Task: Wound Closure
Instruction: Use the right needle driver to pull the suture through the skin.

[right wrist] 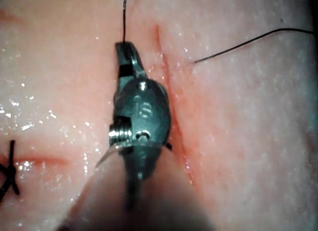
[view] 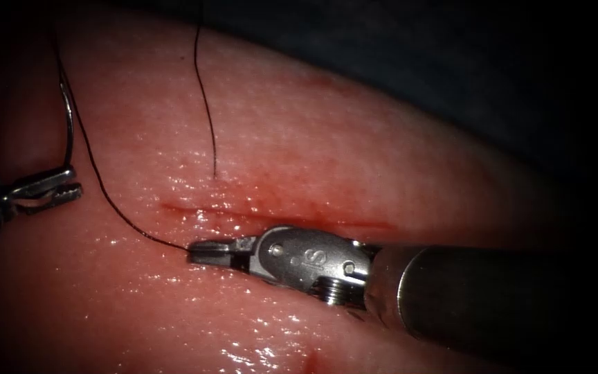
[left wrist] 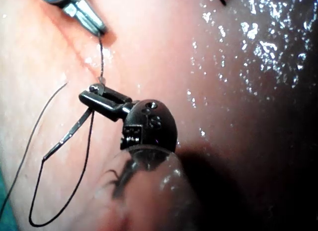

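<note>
The cut (view: 278,218) runs across the tissue (view: 327,131). My left tool (view: 69,184) is off the cut's left end, jaws shut on the curved needle (view: 70,131) near one end. The needle is free of the tissue; in the left wrist view it (left wrist: 69,134) slants away from the jaws (left wrist: 90,97). My right tool (view: 198,251) lies just on the near side of the cut, jaws shut on the thread (view: 105,197), which runs up and left past the needle. In the right wrist view the jaws (right wrist: 125,49) pinch that thread (right wrist: 124,12) beside the cut (right wrist: 166,92).
A second strand of thread (view: 205,104) comes down from the far side and enters the tissue just above the cut. Red fluid (view: 257,202) lines the cut's edges. A dark crossed stitch (right wrist: 7,174) sits on another cut nearby. A slack thread loop (left wrist: 54,211) trails from the needle.
</note>
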Tool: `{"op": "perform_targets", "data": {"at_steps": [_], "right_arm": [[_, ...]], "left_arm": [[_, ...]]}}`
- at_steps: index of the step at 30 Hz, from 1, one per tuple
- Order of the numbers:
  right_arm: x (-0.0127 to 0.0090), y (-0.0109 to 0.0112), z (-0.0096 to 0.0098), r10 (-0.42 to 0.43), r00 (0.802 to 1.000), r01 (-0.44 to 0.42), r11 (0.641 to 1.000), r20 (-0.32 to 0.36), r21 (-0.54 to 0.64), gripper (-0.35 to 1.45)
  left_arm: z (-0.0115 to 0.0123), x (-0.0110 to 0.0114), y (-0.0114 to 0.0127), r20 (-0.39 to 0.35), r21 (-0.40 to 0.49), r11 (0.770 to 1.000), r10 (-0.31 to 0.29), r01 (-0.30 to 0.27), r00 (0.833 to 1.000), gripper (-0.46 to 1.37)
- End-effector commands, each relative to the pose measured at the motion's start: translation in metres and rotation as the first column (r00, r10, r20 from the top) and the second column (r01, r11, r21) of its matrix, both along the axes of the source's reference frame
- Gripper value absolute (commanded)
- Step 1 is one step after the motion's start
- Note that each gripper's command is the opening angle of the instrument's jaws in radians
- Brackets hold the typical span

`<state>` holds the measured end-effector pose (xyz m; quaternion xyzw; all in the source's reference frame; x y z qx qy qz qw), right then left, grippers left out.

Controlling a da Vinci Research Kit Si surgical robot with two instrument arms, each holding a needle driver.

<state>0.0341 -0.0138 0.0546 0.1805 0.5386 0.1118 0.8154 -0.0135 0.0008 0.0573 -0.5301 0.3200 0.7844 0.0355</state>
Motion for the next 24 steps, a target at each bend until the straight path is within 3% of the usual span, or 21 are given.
{"op": "perform_targets", "data": {"at_steps": [1, 12, 18, 24], "right_arm": [[0.0002, -0.0002, -0.0003, -0.017, 1.000, 0.017, 1.000, 0.014, 0.013, -0.35], [0.0014, -0.0055, -0.0052, -0.098, 0.988, 0.082, 0.988, 0.122, 0.129, -0.35], [0.0038, -0.0087, -0.0093, -0.116, 0.979, 0.089, 0.983, 0.165, 0.163, -0.35], [0.0072, -0.0114, -0.0128, -0.162, 0.975, 0.134, 0.974, 0.152, 0.181, -0.35]], "left_arm": [[0.0000, -0.0001, -0.0001, 0.004, 0.009, 1.000, 0.009, -0.009, 1.000, -0.35], [-0.0009, -0.0012, -0.0013, 0.028, 0.054, 0.998, 0.015, -0.017, 0.999, -0.35], [-0.0015, -0.0019, -0.0018, 0.027, 0.088, 0.996, 0.023, -0.026, 0.999, -0.35], [-0.0017, -0.0024, -0.0021, 0.027, 0.105, 0.994, 0.022, -0.025, 0.999, -0.35]]}}
